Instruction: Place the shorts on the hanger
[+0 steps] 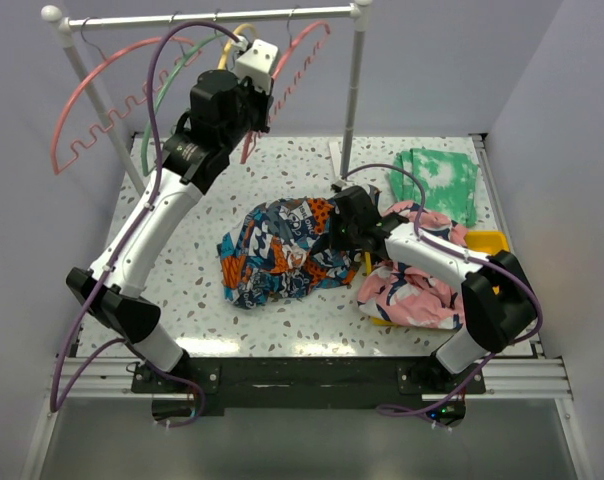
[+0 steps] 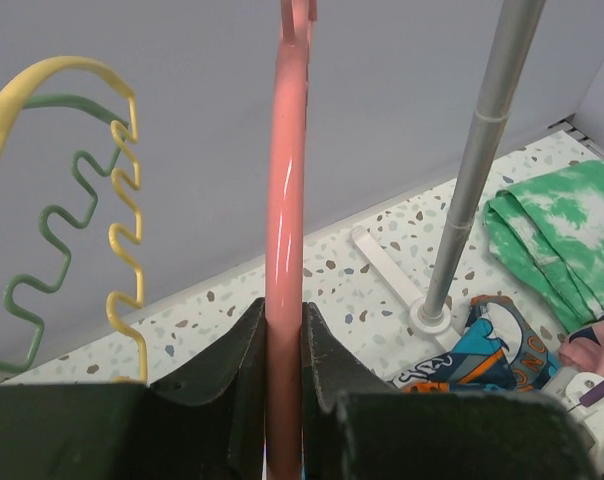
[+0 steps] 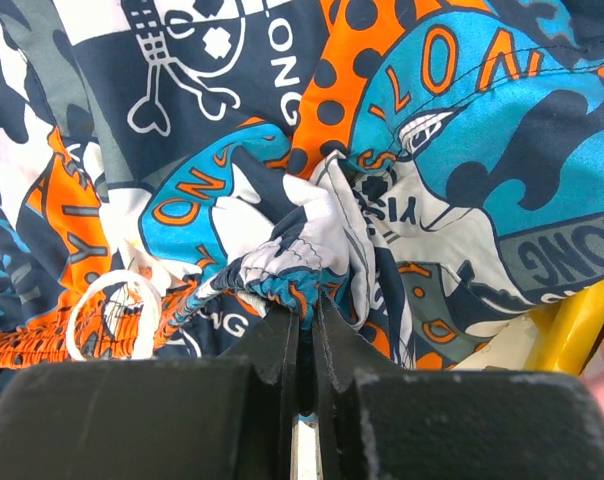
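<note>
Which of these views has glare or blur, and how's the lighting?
Left wrist: a white glare streak runs down the hanger; top external: even light, only soft shadows on the table; right wrist: shorts print sharp, right end effector underexposed.

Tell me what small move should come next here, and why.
Probably lift the left hand slightly to unhook the hanger from the rail: it is shut on the hanger up there, while the right hand pinches the shorts on the table.
</note>
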You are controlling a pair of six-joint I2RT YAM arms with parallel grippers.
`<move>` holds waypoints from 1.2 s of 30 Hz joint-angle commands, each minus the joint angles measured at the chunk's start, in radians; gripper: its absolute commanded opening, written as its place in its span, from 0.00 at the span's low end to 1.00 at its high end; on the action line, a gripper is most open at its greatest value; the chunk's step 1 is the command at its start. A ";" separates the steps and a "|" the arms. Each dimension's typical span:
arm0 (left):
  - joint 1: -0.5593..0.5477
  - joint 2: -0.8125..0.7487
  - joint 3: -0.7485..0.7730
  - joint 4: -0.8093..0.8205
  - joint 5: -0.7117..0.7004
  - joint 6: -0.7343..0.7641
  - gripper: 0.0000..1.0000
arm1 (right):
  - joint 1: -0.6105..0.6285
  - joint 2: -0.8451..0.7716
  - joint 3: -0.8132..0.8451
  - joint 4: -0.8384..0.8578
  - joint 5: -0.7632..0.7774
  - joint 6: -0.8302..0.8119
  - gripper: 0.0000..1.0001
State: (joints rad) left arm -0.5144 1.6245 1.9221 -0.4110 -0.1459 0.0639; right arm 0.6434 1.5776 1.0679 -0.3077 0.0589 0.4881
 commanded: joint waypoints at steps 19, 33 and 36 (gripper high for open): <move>0.004 -0.115 -0.018 0.193 -0.014 -0.021 0.00 | 0.002 0.019 0.092 -0.008 -0.022 -0.034 0.00; 0.004 -0.285 -0.213 0.166 0.062 -0.049 0.00 | 0.002 0.009 0.086 -0.005 -0.016 -0.034 0.00; 0.004 -0.337 -0.258 0.138 0.091 -0.056 0.00 | 0.004 0.004 0.084 -0.011 -0.005 -0.029 0.00</move>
State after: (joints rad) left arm -0.5144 1.3804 1.6932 -0.3111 -0.1028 0.0353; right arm 0.6434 1.5967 1.1183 -0.3286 0.0502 0.4675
